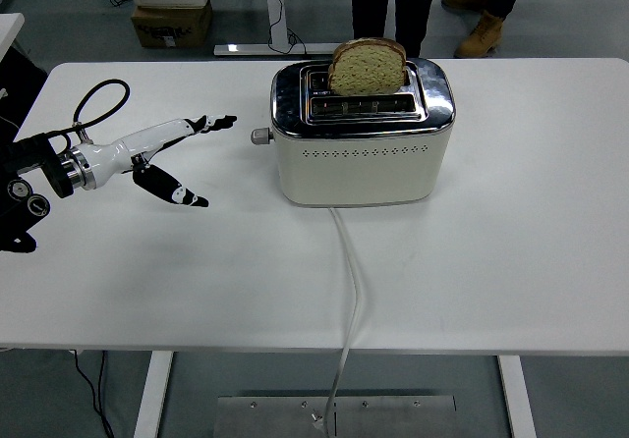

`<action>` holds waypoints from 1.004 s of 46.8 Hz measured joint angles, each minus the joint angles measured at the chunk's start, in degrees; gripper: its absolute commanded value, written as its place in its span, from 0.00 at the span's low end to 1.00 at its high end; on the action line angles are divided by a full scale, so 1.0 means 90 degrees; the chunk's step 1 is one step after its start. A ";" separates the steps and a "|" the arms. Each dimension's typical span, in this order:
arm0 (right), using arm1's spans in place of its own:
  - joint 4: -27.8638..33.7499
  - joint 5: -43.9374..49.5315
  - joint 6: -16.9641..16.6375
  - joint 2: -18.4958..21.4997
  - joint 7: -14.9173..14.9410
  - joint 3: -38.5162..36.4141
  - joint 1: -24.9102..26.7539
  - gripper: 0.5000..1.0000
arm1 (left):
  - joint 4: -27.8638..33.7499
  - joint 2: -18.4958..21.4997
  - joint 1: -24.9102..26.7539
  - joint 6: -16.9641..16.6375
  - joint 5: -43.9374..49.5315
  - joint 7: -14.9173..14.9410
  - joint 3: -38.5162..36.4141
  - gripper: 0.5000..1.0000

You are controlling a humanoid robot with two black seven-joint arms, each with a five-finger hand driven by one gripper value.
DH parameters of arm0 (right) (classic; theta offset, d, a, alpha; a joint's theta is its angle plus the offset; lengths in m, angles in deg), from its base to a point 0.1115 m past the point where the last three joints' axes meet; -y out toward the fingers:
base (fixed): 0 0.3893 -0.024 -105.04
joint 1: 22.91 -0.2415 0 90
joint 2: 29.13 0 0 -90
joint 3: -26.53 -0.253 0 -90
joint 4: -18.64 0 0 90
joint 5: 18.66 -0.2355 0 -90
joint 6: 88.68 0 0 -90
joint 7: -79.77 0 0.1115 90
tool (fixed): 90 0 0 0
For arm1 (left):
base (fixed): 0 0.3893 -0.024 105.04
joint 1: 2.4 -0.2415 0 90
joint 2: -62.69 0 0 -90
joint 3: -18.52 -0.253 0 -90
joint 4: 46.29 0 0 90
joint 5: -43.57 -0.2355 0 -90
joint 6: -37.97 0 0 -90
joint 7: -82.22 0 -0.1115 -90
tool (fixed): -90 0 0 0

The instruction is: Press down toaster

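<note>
We see the white tabletop carrying a cream toaster right of our left hand, bread slice upright in its slot. The hand's fingers are spread, empty, pointing toward the lever nearby.

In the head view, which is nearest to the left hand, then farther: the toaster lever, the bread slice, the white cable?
From the left hand:
1. Toaster lever, just right of the fingertips, on the toaster's left side.
2. Bread slice, standing in the toaster's rear slot.
3. White cable, trailing toward the near edge.
</note>
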 measured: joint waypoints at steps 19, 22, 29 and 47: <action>0.0000 -0.0001 0.0000 0.0000 0.0000 -0.0001 0.0000 1.00 | -0.0011 -0.0031 0.0024 -0.0003 0.0003 0.0012 -0.0253 1.00; -0.0001 -0.0001 0.0000 0.0000 0.0000 -0.0002 0.0000 1.00 | -0.0011 -0.0038 0.0038 -0.0003 0.0003 0.0012 -0.0261 1.00; 0.0000 0.0001 0.0000 0.0000 -0.0001 0.0001 0.0000 1.00 | -0.0011 -0.0054 0.0056 -0.0007 0.0014 0.0017 -0.0262 1.00; -0.0001 0.0001 0.0000 0.0000 0.0000 -0.0003 0.0000 1.00 | -0.0021 -0.0152 0.0078 -0.0021 0.0041 0.0024 -0.0262 1.00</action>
